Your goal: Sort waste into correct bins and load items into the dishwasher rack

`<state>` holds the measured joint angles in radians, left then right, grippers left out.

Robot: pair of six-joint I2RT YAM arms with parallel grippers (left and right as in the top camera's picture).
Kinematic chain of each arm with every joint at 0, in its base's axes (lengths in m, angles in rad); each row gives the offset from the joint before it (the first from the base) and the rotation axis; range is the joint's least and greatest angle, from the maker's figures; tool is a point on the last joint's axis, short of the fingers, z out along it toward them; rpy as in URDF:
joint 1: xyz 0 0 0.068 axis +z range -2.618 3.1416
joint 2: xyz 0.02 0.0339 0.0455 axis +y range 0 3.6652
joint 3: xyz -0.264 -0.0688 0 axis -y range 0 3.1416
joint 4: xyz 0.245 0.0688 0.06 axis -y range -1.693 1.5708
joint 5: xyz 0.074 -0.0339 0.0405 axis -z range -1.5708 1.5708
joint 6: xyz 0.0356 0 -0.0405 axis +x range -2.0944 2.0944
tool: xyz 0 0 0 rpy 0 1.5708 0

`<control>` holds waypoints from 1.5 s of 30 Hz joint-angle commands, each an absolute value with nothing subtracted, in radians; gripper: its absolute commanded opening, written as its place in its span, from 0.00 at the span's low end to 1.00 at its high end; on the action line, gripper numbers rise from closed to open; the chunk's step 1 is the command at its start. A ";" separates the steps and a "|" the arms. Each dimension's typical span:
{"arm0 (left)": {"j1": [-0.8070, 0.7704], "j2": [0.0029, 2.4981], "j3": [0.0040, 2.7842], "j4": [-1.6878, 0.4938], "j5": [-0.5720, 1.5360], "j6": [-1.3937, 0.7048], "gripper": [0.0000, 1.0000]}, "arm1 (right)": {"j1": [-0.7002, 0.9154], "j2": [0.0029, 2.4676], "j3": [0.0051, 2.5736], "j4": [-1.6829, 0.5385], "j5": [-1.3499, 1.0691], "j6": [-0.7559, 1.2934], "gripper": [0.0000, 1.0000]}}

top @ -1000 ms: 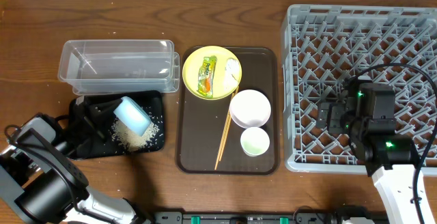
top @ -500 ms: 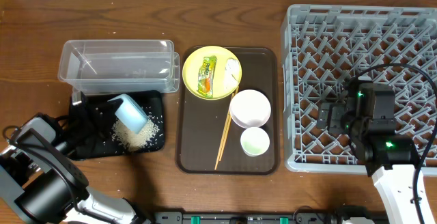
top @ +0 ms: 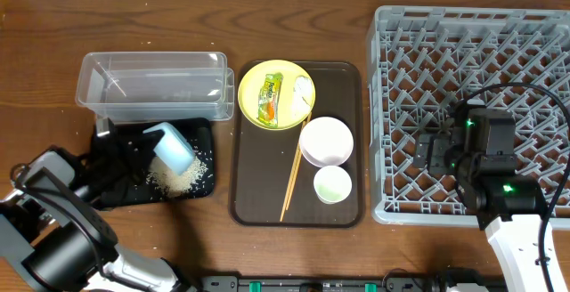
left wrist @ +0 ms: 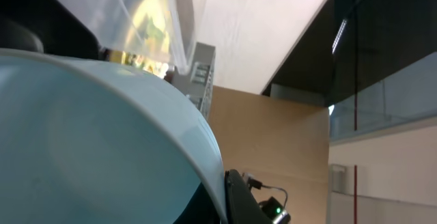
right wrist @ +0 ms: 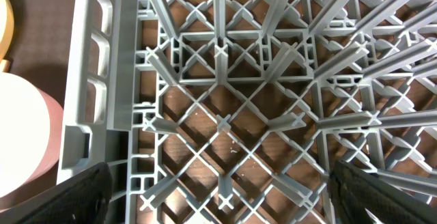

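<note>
Jaws of the left gripper (top: 142,142) are clamped on the light blue bowl (top: 172,149), and we see it held tilted over the flat black tray (top: 203,130). In the left wrist view that bowl (left wrist: 95,149) fills the lower left as one smooth, pale curve. Under it, a heap of loose white rice (top: 176,178) lies in the tray, with scattered grains around the heap. Just behind the tray sits the clear tub (top: 151,92), rectangular, its thin walls see-through.

Over to the right gripper (top: 428,154): it hangs spread wide above the grey dishwasher rack (top: 463,34), grasping nothing. From the right wrist camera we look between its dark fingers (right wrist: 75,197) straight into the rack's lattice (right wrist: 225,67) of upright pegs, with brown wood showing through the gaps.

Between the two arms lies the dark brown serving tray (top: 343,87). On it, the round yellow plate (top: 251,87) carries the green-and-orange wrapper (top: 270,97) and the crumpled white tissue (top: 302,92) side by side. In front of the plate stands the white bowl (top: 326,141), then the small pale green cup (top: 332,183). The two thin wooden chopsticks (top: 292,181) run slantwise along the bowl's left side, touching its rim. Everything rests on the wooden table (top: 53,25).
</note>
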<state>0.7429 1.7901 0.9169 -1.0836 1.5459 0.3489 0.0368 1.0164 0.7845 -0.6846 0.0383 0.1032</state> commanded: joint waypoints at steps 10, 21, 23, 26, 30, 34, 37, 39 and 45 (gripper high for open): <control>0.273 1.424 0.941 -1.021 1.055 0.329 0.06 | 0.046 1.013 0.804 -0.685 0.049 0.107 0.99; -0.257 1.409 0.941 -0.752 0.479 0.000 0.07 | 0.046 1.013 0.804 -0.685 0.049 0.107 0.99; -0.339 1.430 0.941 -0.708 0.419 -0.033 0.08 | 0.046 1.013 0.804 -0.685 0.049 0.107 0.99; -0.426 1.466 0.941 -0.666 0.371 -0.063 0.08 | 0.046 1.013 0.804 -0.685 0.049 0.107 0.99; -0.501 1.532 0.941 -0.636 0.312 -0.093 0.09 | 0.046 1.013 0.804 -0.685 0.049 0.107 0.99; -0.536 1.565 0.941 -0.633 0.312 -0.091 0.32 | 0.046 1.013 0.804 -0.685 0.049 0.107 0.99; -0.533 1.551 0.942 -0.627 0.307 -0.091 0.48 | 0.046 1.013 0.804 -0.685 0.049 0.107 0.99; -0.525 1.531 0.950 -0.627 0.293 -0.091 0.54 | 0.046 1.013 0.804 -0.685 0.049 0.107 0.99; -0.482 1.440 1.009 -0.606 0.190 -0.088 0.61 | 0.046 1.013 0.804 -0.686 0.049 0.107 0.99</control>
